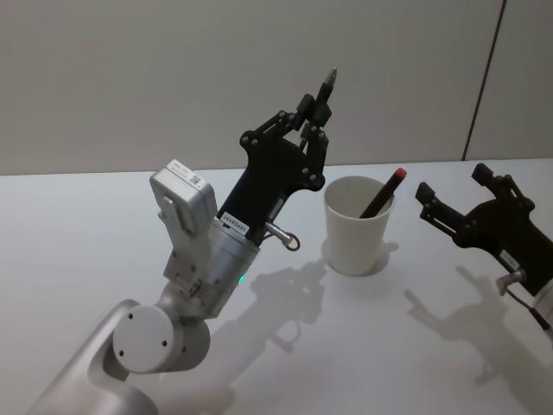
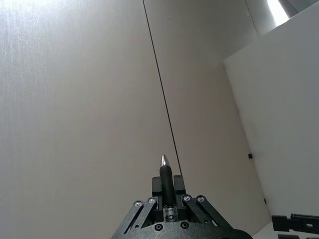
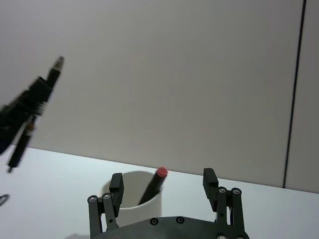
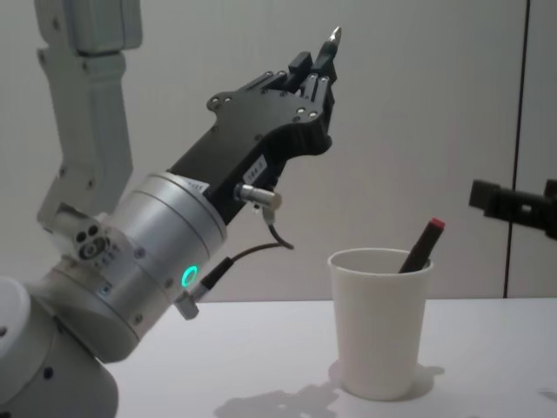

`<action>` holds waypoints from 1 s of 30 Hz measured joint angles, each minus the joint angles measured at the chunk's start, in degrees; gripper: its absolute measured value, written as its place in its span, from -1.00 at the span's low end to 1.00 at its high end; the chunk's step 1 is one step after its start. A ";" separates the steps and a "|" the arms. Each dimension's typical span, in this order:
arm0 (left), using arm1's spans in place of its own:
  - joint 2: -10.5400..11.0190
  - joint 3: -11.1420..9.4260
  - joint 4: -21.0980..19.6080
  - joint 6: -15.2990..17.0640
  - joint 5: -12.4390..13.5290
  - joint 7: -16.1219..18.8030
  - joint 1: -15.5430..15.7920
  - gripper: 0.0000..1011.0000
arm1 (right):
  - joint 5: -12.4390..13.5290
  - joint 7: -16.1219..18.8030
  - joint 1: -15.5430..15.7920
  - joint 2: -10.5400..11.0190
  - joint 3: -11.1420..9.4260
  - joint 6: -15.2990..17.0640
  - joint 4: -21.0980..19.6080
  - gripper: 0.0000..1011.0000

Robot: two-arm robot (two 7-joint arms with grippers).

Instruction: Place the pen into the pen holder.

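1. The white table [image 1: 69,225] is carrying the whole setup, with a plain pale wall [image 1: 130,78] standing behind it.
2. The left arm [image 1: 203,259] is angling up off the table on the left of the pen holder. It is putting the left gripper [image 1: 313,117] [image 4: 315,74] well above the cup's rim, pointing up toward the wall.
3. The left gripper's fingers [image 2: 152,186] are clamping a dark pen [image 1: 327,86] [image 2: 166,186] [image 4: 333,37] around its barrel. The silver tip is sticking out past the fingertips, and the tail end is showing below the gripper in the right wrist view [image 3: 22,144]. The pen is sitting high in the air, up and to the left of the cup, touching nothing but the fingers.
4. The right gripper [image 1: 452,183] [image 3: 163,180] is hanging low on the right, facing the cup. Its jaws are spread wide and are holding and touching nothing.
5. The pen holder [image 1: 356,233] [image 4: 380,326] [image 3: 132,199] is standing upright on the table between the two grippers, apart from both.
6. A red-capped pen [image 1: 386,190] [image 4: 424,244] [image 3: 153,184] is leaning inside the cup, with its cap poking over the rim on the right side.
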State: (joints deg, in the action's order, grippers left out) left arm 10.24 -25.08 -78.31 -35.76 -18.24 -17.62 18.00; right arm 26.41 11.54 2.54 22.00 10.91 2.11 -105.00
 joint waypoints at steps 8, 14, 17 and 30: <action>-0.53 -0.22 0.77 -1.40 -0.12 -0.60 -0.02 -0.73 | 6.59 4.91 1.98 2.33 -1.30 -0.21 -3.01 0.98; -0.83 -0.35 1.00 -1.96 -0.13 -1.05 -0.12 -0.73 | 12.81 8.03 3.94 4.55 -2.57 0.25 -5.76 0.98; -0.93 -0.38 1.03 -2.07 -0.13 -1.24 -0.15 -0.73 | 14.42 8.54 4.42 5.12 -2.93 0.63 -6.48 0.98; -1.23 -0.47 1.04 -2.52 -0.05 -1.99 -0.32 -0.73 | 22.18 9.01 5.14 7.12 -4.33 4.02 -8.36 0.98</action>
State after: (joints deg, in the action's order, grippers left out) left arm 9.02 -25.55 -77.27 -38.28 -18.29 -19.61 17.68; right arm 48.59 20.55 7.68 29.12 6.57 6.13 -113.36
